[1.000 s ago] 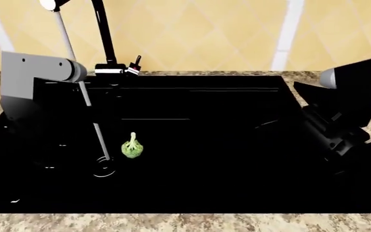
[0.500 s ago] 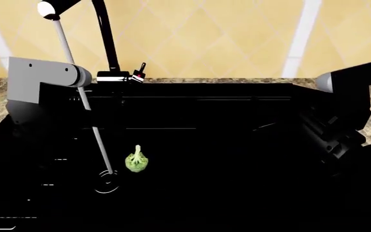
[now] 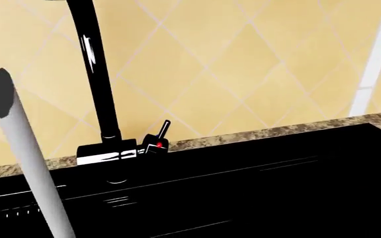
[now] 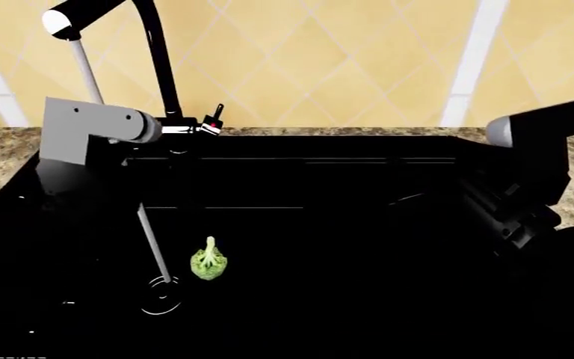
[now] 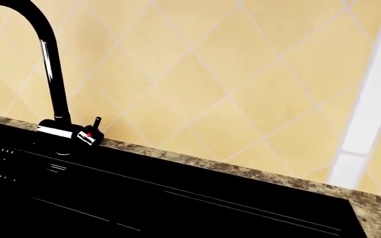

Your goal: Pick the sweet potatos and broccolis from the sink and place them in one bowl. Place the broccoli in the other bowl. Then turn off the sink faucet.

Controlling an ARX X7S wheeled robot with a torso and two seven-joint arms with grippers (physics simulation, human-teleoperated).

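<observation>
Jaw state indiscernible on both arms; I risk knocking the small green broccoli floret (image 4: 209,262) while groping the black sink (image 4: 367,172).

faucet (image 4: 158,67): glossy black | counter (image 4: 3,149): speckled stone | sink (image 4: 367,247): glossy black

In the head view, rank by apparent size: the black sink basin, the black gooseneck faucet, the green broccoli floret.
1. Black sink basin
2. Black gooseneck faucet
3. Green broccoli floret, clearly smallest
</observation>
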